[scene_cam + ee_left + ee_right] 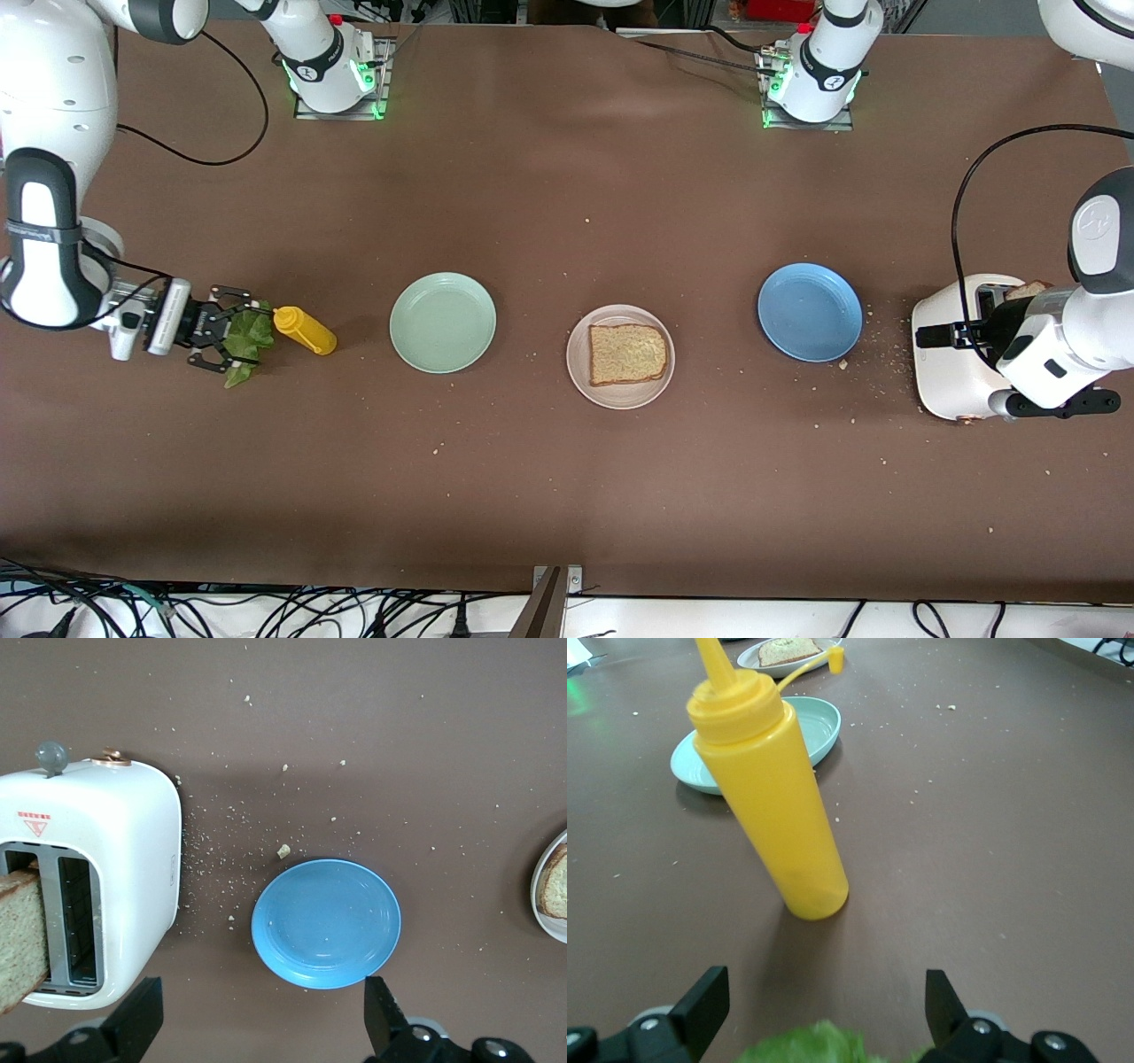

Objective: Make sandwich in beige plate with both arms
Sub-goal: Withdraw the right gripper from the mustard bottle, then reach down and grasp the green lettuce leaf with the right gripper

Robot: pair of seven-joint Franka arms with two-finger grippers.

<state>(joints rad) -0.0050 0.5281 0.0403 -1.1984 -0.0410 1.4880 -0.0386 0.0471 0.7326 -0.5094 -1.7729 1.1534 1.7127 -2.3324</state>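
The beige plate [576,372] sits mid-table with one slice of brown bread [627,354] lying on it; the plate [749,656] and its bread [787,650] also show in the right wrist view. A second bread slice [18,935] stands in a slot of the white toaster [106,859] at the left arm's end. My left gripper [948,335] hangs open over the toaster [952,381], nothing between its fingers [133,1019]. At the right arm's end, my right gripper [232,332] stands wide open around the green lettuce leaf [250,341], whose edge [811,1045] shows between the fingers [700,1005].
A yellow squeeze bottle [306,330] stands just beside the lettuce, toward the mint-green plate [443,322]. A blue plate [810,312] lies between the beige plate and the toaster. Crumbs are scattered around the toaster and blue plate.
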